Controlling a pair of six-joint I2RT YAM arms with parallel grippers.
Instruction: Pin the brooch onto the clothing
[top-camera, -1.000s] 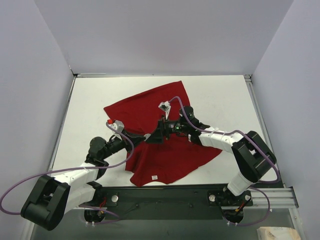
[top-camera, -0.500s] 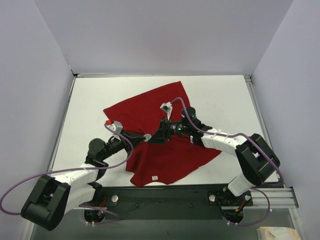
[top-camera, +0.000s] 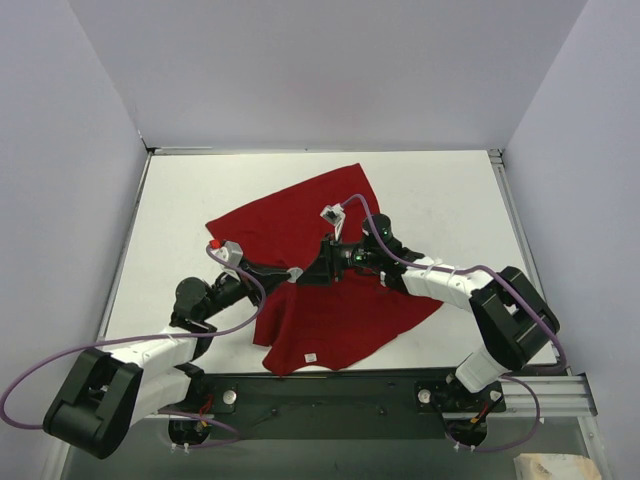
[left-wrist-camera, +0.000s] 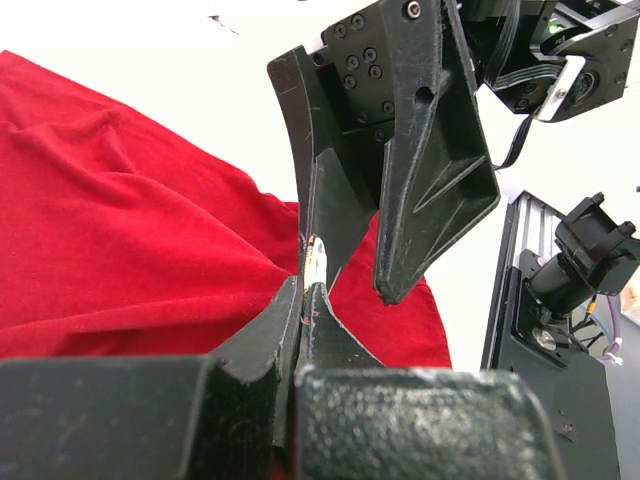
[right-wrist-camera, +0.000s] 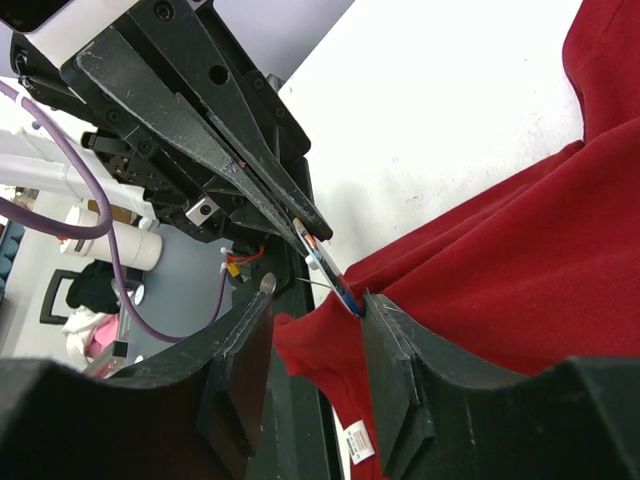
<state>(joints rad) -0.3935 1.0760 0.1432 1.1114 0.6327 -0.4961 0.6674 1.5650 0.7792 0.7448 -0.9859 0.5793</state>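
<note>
The clothing (top-camera: 300, 220), a deep-red T-shirt, lies crumpled on the white table, its white label (top-camera: 310, 355) near the front edge. My left gripper (top-camera: 293, 273) is shut on the brooch (left-wrist-camera: 314, 258), which shows edge-on at the fingertips. In the right wrist view the brooch (right-wrist-camera: 328, 272) hangs from the left gripper's fingers (right-wrist-camera: 250, 170), with a thin pin sticking out sideways. My right gripper (right-wrist-camera: 318, 300) stands open around it, with no clothing between its jaws. One of its fingers (right-wrist-camera: 390, 330) touches the brooch's lower edge.
The white table (top-camera: 440, 200) has grey walls on three sides. A metal rail (top-camera: 400, 385) carrying both arm bases runs along the near edge. Purple cables loop off both arms. The two grippers meet over the shirt's middle.
The right gripper's jaws have stayed about as wide open and it has shifted slightly right, still around the brooch. The left gripper has stayed shut on the brooch, nearly still.
</note>
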